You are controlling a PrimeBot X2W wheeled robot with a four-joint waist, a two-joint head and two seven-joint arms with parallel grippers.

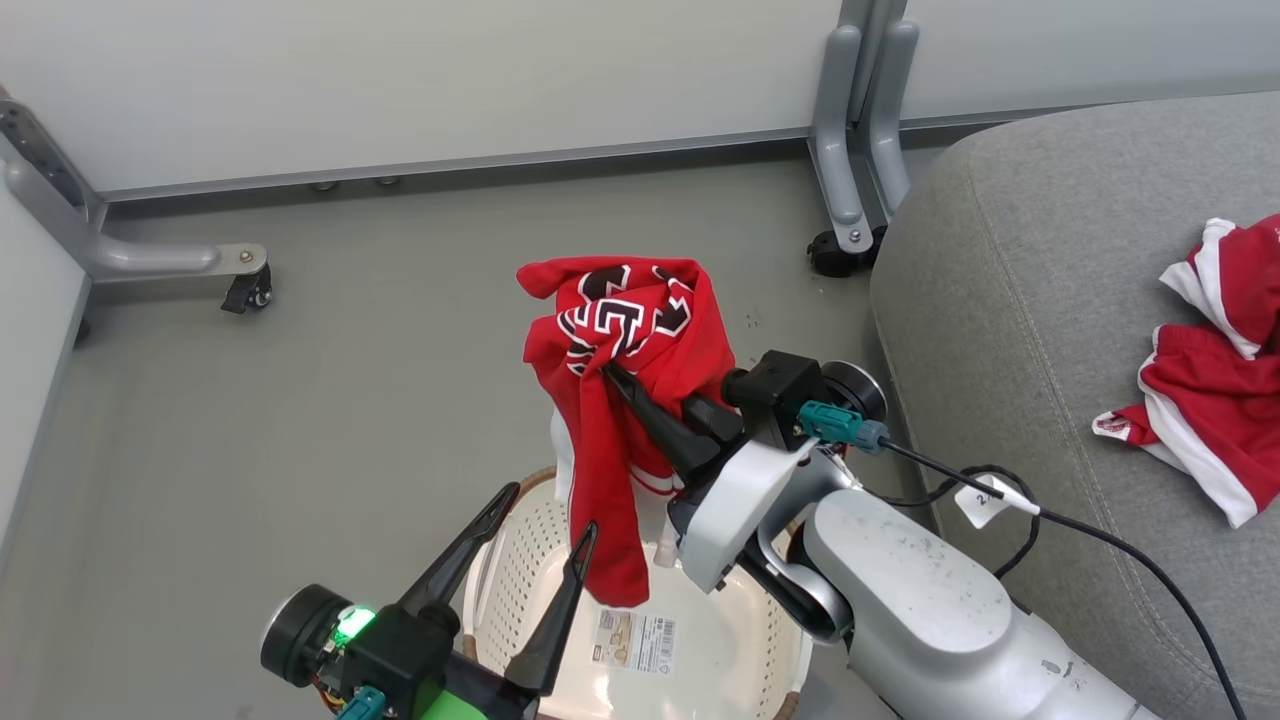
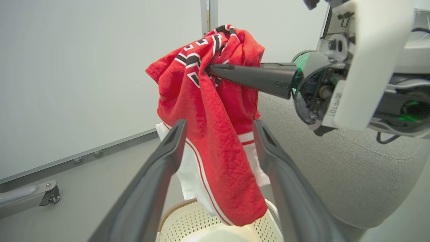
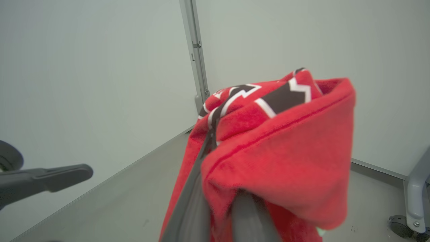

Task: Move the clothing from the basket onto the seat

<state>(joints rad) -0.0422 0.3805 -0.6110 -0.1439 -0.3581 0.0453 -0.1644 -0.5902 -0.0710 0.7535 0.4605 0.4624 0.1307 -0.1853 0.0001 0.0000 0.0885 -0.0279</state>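
Observation:
A red garment (image 1: 625,330) with black-and-white lettering hangs in the air above the cream basket (image 1: 520,560). My right gripper (image 1: 607,370) is shut on its upper folds, and the cloth (image 3: 285,141) drapes over the fingers. The garment's lower end (image 2: 218,161) dangles just beyond the spread fingertips of my open left gripper (image 1: 550,510), which stands just over the basket's rim (image 2: 178,210). The grey seat (image 1: 1010,300) lies to the right, with more red clothing (image 1: 1210,400) with white stripes on it.
The basket's bottom shows a paper label (image 1: 635,640). Grey frame legs on castors stand on the floor at the left (image 1: 245,280) and by the seat's corner (image 1: 840,250). A black cable (image 1: 1100,540) trails from my right wrist over the seat's edge.

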